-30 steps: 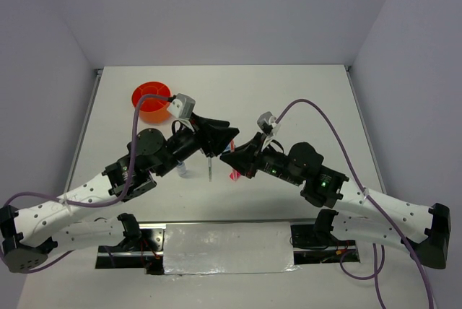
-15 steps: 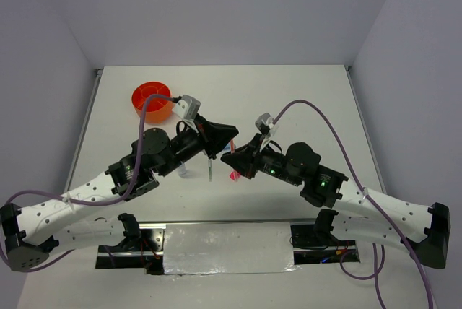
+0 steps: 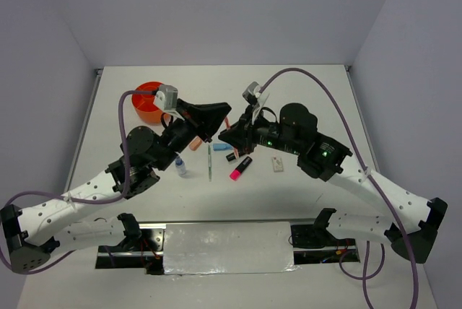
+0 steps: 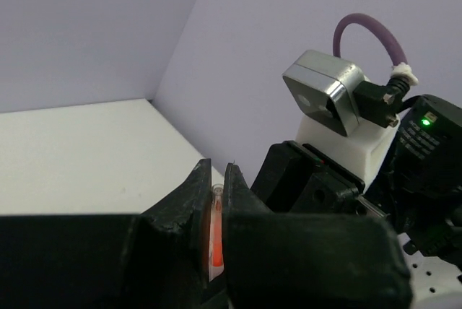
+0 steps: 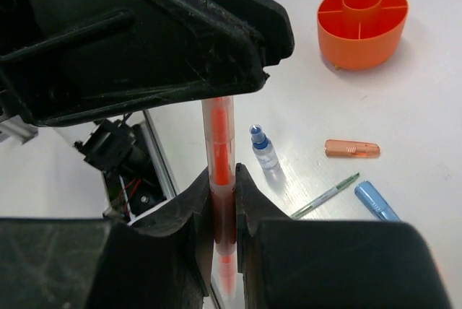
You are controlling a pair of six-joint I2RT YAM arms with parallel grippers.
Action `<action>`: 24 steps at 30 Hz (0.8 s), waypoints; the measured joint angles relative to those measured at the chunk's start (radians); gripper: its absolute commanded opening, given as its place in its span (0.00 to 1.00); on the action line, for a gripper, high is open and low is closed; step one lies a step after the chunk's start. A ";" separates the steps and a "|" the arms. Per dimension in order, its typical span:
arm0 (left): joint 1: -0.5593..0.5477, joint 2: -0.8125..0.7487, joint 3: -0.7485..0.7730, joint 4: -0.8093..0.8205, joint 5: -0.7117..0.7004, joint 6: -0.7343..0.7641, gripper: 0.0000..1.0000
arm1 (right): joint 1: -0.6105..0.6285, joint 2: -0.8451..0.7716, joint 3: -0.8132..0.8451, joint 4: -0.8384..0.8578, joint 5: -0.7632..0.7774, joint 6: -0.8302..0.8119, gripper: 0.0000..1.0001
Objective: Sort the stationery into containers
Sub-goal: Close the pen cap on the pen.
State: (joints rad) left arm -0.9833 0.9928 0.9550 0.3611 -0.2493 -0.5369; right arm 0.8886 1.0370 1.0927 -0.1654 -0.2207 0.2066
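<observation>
1. Find the orange organiser [image 3: 146, 101] at 10 o'clock on the table [image 3: 317, 99]. In the top view, the wrist camera [image 3: 166, 97] and purple cable [image 3: 124, 118] cover its right rim.
2. The left arm [image 3: 86, 193] comes in from 7 o'clock with its elbow bent and its wrist pointing toward 3 o'clock. The left gripper [image 4: 214, 179] is clamped on the orange pen [image 5: 219, 154].
3. The pen is held off the table near the centre. The two meeting grippers partly hide it from above. In the right wrist view its upper end vanishes into the left gripper and its lower end is blurred.
4. The right gripper [image 5: 222, 186] is pinched tight on the same pen, just under the left one.
5. On the table below, from left to right, lie:
   - the blue-capped bottle [image 3: 180, 167]
   - the salmon piece [image 3: 195, 144]
   - the green pen [image 3: 209, 161]
   - the light-blue piece [image 3: 220, 148]
   - a dark item [image 3: 231, 156], too small to identify
   - the pink-capped highlighter [image 3: 240, 168]
   - the beige eraser [image 3: 277, 164]
6. The right arm [image 3: 375, 193] comes in from 5 o'clock with its elbow raised and its wrist pointing toward 9 o'clock.
</observation>
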 measured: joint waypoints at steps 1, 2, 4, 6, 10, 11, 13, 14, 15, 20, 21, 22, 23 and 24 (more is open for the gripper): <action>0.000 -0.002 -0.005 0.025 -0.006 -0.003 0.00 | -0.006 0.012 0.026 -0.018 -0.016 -0.005 0.00; 0.000 -0.003 -0.012 0.050 -0.011 -0.010 0.00 | -0.011 0.021 0.049 -0.035 -0.031 -0.007 0.00; -0.003 0.001 -0.024 0.094 -0.022 -0.016 0.00 | -0.021 0.033 0.078 -0.064 -0.051 -0.010 0.00; -0.012 0.011 -0.031 0.117 -0.038 -0.016 0.00 | -0.029 0.036 0.088 -0.085 -0.064 -0.011 0.00; -0.032 0.024 -0.050 0.154 -0.072 -0.016 0.00 | -0.045 0.035 0.093 -0.121 -0.085 -0.010 0.00; -0.035 0.024 -0.058 0.164 -0.075 -0.016 0.00 | -0.047 0.035 0.093 -0.128 -0.092 -0.010 0.00; -0.039 0.024 -0.073 0.182 -0.080 -0.018 0.00 | -0.050 0.034 0.093 -0.141 -0.100 -0.010 0.00; -0.040 0.024 -0.074 0.182 -0.082 -0.019 0.00 | -0.051 0.033 0.093 -0.146 -0.104 -0.010 0.00; -0.042 0.024 -0.074 0.181 -0.085 -0.020 0.00 | -0.052 0.032 0.093 -0.147 -0.109 -0.010 0.00; -0.072 -0.009 -0.036 0.054 -0.122 -0.021 0.28 | -0.039 -0.004 0.024 -0.084 -0.136 -0.005 0.00; -0.081 -0.018 -0.029 0.011 -0.124 -0.020 0.28 | -0.031 -0.019 -0.008 -0.055 -0.135 -0.001 0.00; -0.089 -0.026 -0.023 -0.032 -0.121 -0.018 0.27 | -0.022 -0.036 -0.041 -0.023 -0.132 0.005 0.00; -0.101 -0.032 -0.019 -0.076 -0.116 -0.017 0.26 | -0.016 -0.049 -0.065 0.004 -0.128 0.008 0.00; -0.109 -0.036 -0.013 -0.102 -0.117 -0.014 0.26 | -0.012 -0.060 -0.084 0.016 -0.125 0.013 0.00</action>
State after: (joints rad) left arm -1.0924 0.9569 0.9421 0.2588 -0.3660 -0.5514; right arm 0.8764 0.9768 1.0088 -0.1493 -0.3454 0.2195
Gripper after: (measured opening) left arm 0.270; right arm 0.190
